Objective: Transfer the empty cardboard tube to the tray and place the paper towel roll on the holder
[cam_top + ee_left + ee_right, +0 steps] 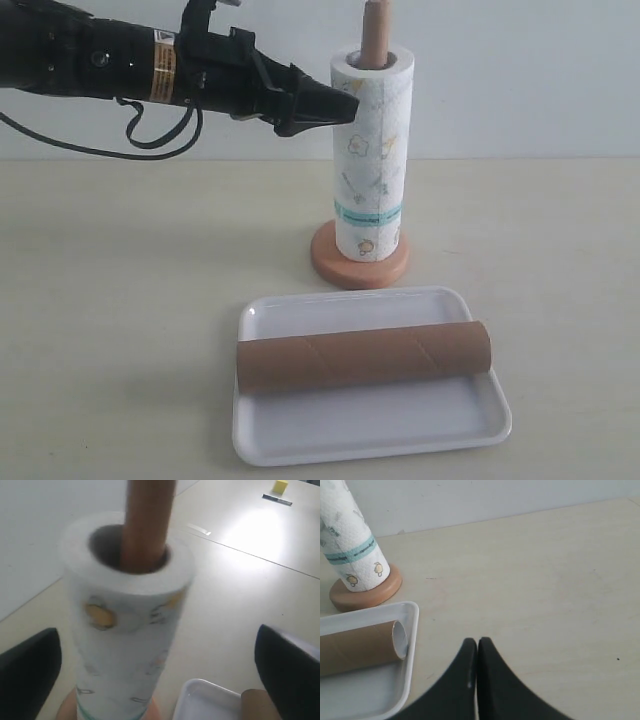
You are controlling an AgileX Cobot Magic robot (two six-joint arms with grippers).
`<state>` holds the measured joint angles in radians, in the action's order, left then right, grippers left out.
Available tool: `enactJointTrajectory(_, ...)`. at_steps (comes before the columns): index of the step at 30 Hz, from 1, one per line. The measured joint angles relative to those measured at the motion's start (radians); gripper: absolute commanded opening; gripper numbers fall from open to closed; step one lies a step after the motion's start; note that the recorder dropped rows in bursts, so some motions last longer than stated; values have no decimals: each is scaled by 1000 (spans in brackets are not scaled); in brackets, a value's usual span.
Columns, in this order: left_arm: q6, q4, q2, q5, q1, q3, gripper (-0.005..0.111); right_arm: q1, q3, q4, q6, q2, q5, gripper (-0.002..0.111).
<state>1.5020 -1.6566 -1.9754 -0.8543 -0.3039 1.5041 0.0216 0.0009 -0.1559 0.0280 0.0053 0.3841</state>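
Tube [363,357] is lying in near tray [460,425], towel roll [372,160] is sitting on far holder [360,268]; seemingly nothing remaining. Left gripper [340,105] is hanging spread and empty, right gripper [477,650] pinched together.

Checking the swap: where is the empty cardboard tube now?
In the exterior view the empty cardboard tube lies on its side across the tray, on the camera side of the holder carrying the paper towel roll.
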Motion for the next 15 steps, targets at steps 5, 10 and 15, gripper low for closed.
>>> enactJointTrajectory(5, 24, -11, 2, -13, 8, 0, 97, 0, 0, 0, 0, 0, 0, 0)
enactJointTrajectory(10, 114, -70, 38, -63, 61, 0, 96, 0, 0, 0, 0, 0, 0, 0)
enactJointTrajectory(15, 207, -82, 92, -243, 147, 0, 80, 0, 0, 0, 0, 0, 0, 0)
